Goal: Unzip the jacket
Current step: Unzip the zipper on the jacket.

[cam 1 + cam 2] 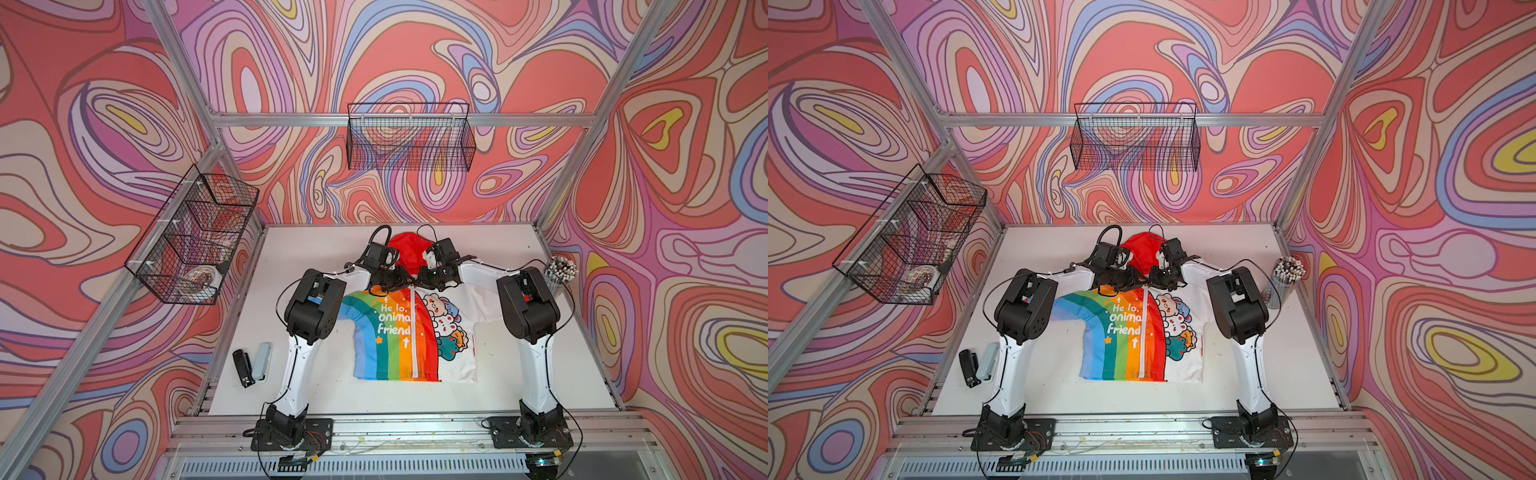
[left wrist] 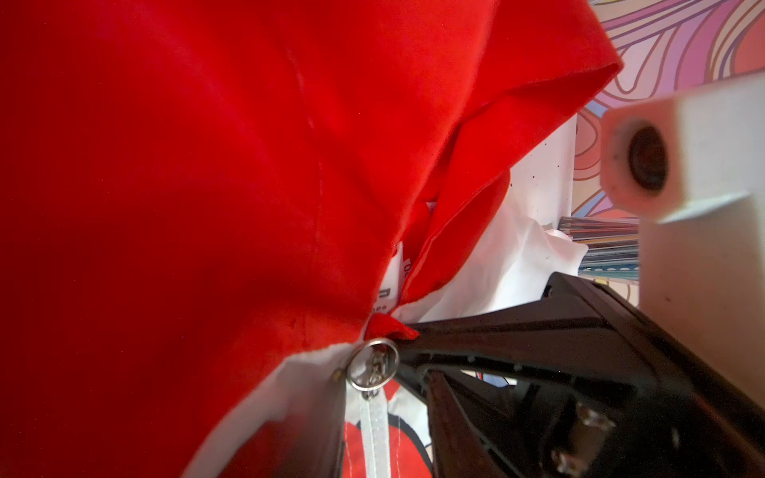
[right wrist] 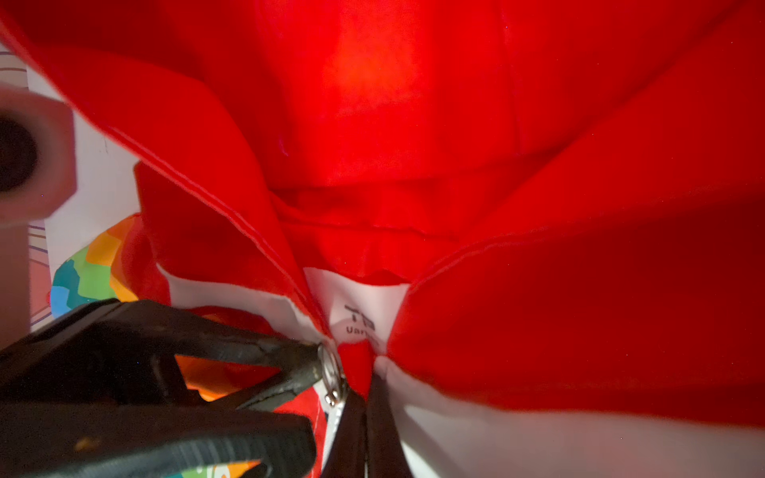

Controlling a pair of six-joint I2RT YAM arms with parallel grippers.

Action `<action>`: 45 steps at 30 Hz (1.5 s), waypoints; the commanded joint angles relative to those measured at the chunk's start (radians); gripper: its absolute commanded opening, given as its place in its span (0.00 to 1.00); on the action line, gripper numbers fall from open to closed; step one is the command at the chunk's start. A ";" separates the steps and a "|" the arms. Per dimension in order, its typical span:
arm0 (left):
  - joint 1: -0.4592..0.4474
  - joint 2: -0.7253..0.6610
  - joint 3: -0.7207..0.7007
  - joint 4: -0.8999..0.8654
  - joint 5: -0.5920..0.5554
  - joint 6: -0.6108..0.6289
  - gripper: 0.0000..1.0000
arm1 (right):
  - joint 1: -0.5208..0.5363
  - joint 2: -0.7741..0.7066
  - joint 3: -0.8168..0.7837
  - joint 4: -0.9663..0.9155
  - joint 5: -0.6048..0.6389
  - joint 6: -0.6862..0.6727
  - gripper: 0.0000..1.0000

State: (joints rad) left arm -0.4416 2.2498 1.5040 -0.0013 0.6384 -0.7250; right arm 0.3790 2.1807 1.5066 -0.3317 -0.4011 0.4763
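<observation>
The jacket [image 1: 399, 332] is pinched at its neck by the right pincer [image 3: 366, 393]. Its two black fingers are clenched on a fold of red and white cloth just beside the zipper top. The left pincer [image 3: 318, 366] comes in from the opposite side. Its two tapered black tips stand apart, with only one at the single metal ring [image 2: 372, 364] of the zipper pull.

Behind the ring sits one white neck label [image 3: 360, 323] with dark print, and the soft red hood [image 1: 405, 249] bunches in folds beyond. One white zipper [image 1: 415, 332] runs straight down the front, closed along its length, with rainbow stripes and white lettering on one side and cartoon animals on white on the other.

The garment lies flat, front up, in the middle of the smooth white worktop [image 1: 494, 399], between the two arms. Near the left arm lie a black oblong block [image 1: 243, 368] and a pale grey-blue oblong block [image 1: 262, 359]. By the right arm stands one clear cup of pencils [image 1: 559, 272]. Two black mesh holders hang on the walls: a long wire basket [image 1: 409, 137] and a compartmented wire basket [image 1: 158, 266].
</observation>
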 commanded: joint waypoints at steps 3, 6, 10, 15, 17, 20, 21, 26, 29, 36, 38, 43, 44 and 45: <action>0.001 0.043 0.008 -0.065 -0.039 0.020 0.33 | -0.003 0.040 -0.035 0.048 -0.083 0.027 0.02; 0.001 0.049 0.005 -0.066 -0.039 0.022 0.32 | -0.005 0.043 -0.046 0.101 -0.149 0.052 0.02; 0.000 0.057 0.004 -0.063 -0.031 0.019 0.30 | -0.009 0.052 -0.048 0.123 -0.179 0.072 0.03; 0.003 0.059 -0.001 -0.063 -0.035 0.019 0.28 | -0.012 0.059 -0.043 0.104 -0.164 0.067 0.16; 0.003 0.059 0.001 -0.063 -0.033 0.017 0.27 | -0.011 0.062 -0.040 0.095 -0.156 0.064 0.23; 0.004 0.059 0.001 -0.061 -0.033 0.016 0.27 | -0.011 0.064 -0.040 0.085 -0.147 0.059 0.30; 0.004 0.059 0.000 -0.061 -0.033 0.016 0.27 | -0.012 0.064 -0.040 0.080 -0.142 0.059 0.30; 0.012 0.053 -0.014 -0.053 -0.034 0.011 0.24 | -0.012 0.066 -0.040 0.072 -0.132 0.056 0.30; 0.014 0.056 -0.014 -0.049 -0.030 0.007 0.23 | -0.012 0.065 -0.040 0.068 -0.121 0.059 0.25; 0.015 0.065 0.001 -0.049 -0.019 0.004 0.19 | -0.012 0.067 -0.043 0.054 -0.096 0.058 0.15; 0.015 0.066 0.004 -0.052 -0.021 0.004 0.19 | -0.011 0.067 -0.044 0.054 -0.097 0.057 0.14; 0.015 0.075 0.013 -0.040 -0.008 -0.012 0.19 | -0.012 0.068 -0.045 0.051 -0.099 0.057 0.12; 0.014 0.078 0.013 -0.033 -0.002 -0.017 0.19 | -0.012 0.068 -0.045 0.050 -0.099 0.059 0.12; 0.015 0.081 0.015 -0.027 0.002 -0.023 0.19 | -0.011 0.070 -0.045 0.052 -0.100 0.059 0.11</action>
State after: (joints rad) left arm -0.4179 2.2707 1.5135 0.0029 0.6380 -0.7277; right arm 0.3561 2.2024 1.4807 -0.2310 -0.5240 0.5404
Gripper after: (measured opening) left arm 0.187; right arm 0.115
